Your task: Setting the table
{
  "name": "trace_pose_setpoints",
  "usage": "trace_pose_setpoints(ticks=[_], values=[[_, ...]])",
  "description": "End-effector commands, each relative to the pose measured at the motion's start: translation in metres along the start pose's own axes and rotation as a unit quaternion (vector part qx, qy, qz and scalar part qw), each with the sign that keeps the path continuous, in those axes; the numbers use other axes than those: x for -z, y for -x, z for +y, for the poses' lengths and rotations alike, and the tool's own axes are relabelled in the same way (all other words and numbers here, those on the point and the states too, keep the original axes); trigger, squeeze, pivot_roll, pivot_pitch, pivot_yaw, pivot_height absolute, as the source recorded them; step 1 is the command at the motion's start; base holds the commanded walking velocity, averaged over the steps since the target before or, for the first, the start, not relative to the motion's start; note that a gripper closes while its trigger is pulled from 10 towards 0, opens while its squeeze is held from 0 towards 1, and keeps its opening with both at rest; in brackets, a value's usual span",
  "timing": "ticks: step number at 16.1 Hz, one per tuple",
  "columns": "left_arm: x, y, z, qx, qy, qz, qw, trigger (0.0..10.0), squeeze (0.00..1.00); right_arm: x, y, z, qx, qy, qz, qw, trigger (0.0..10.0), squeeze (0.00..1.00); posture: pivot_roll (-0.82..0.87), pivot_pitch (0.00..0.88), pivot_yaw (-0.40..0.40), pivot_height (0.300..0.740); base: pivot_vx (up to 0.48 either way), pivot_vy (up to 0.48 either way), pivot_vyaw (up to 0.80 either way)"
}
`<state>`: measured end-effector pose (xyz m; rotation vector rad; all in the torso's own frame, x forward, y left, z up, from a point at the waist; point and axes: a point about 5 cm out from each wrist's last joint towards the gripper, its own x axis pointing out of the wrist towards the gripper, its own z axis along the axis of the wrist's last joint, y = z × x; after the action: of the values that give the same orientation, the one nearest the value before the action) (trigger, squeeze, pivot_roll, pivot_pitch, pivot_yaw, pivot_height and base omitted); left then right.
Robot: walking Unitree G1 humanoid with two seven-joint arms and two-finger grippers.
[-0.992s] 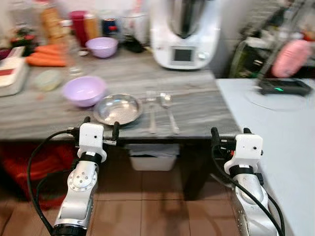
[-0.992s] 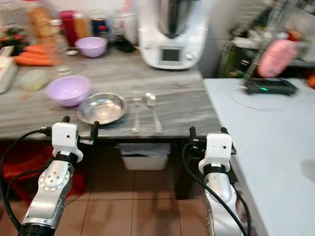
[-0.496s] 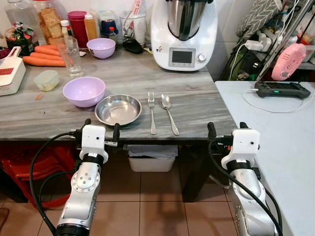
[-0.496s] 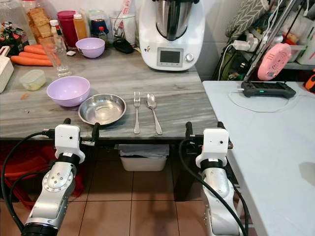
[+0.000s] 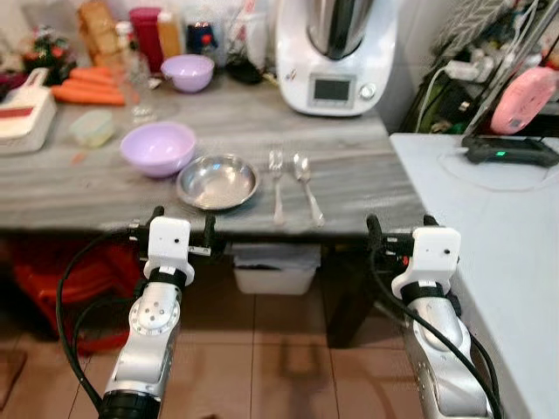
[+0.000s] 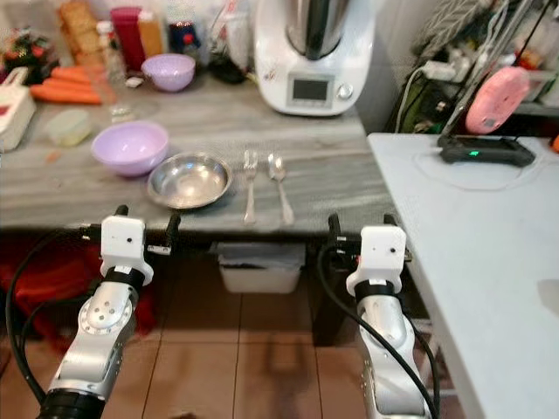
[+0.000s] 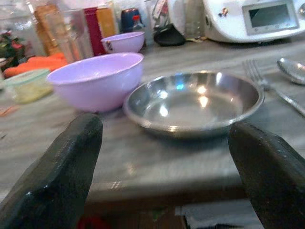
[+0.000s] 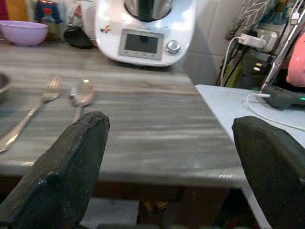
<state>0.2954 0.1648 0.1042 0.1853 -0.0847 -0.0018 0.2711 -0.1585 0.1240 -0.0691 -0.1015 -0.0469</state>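
- The steel dish (image 5: 217,182) sits on the grey wooden counter (image 5: 349,166), close to its front edge, at about 1 o'clock from the left gripper (image 5: 181,234) and just beyond it across the counter lip.
- The left gripper hangs in front of the counter edge, a little above tabletop height; its two black fingers (image 7: 57,176) are spread wide with nothing between them, and in the left wrist view the dish lies in the gap between them.
- The large lilac bowl (image 5: 158,147) stands at 10 o'clock from the dish, just beside its rim or touching it; I cannot tell which.
- The fork (image 5: 277,179) lies just right of the dish, at its 3 o'clock, long axis running from 12 to 6 o'clock, tines toward the back of the counter.
- The spoon (image 5: 307,182) lies just beside the fork, nearly parallel, its bowl end at 12 o'clock and its handle angling slightly toward 5 o'clock.
- The right gripper (image 5: 400,236) hovers off the counter's front right corner; fork and spoon lie at about 11 o'clock from it, well apart.
- Its fingers (image 8: 66,167) are also spread apart and empty.
- A white kitchen machine (image 5: 336,54) stands at the back of the counter, at 12 o'clock from the cutlery.
- A smaller lilac bowl (image 5: 192,72) and carrots (image 5: 92,87) sit at the back left.
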Motion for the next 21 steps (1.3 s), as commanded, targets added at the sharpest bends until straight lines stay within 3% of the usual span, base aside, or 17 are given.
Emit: trace_pose_setpoints(ticks=[1, 12, 17, 21], values=[[0.001, 0.000, 0.000, -0.001, -0.004, 0.001, 1.000, 10.0, 0.00, 0.002, -0.001, -0.001, 0.002, -0.005, 0.007, 1.000, 10.0, 0.00, 0.00, 0.000, -0.014, 0.740, -0.364, 0.000, 0.00], [0.001, -0.001, -0.003, 0.007, -0.004, -0.001, 1.000, 10.0, 0.00, 0.002, -0.004, -0.003, 0.012, -0.007, 0.010, 1.000, 10.0, 0.00, 0.00, 0.000, -0.013, 0.740, -0.368, 0.000, 0.00], [-0.005, -0.001, -0.008, 0.054, 0.013, -0.018, 0.998, 10.0, 0.00, 0.003, -0.004, -0.003, 0.018, -0.016, 0.014, 1.000, 10.0, 0.00, -0.01, 0.000, -0.010, 0.740, 0.000, 0.000, 0.00], [-0.005, -0.002, -0.012, 0.067, 0.008, -0.021, 0.997, 10.0, 0.00, 0.003, -0.006, -0.002, 0.024, 0.025, 0.007, 0.999, 10.0, 0.00, -0.01, 0.000, -0.006, 0.740, 0.000, 0.000, 0.00]])
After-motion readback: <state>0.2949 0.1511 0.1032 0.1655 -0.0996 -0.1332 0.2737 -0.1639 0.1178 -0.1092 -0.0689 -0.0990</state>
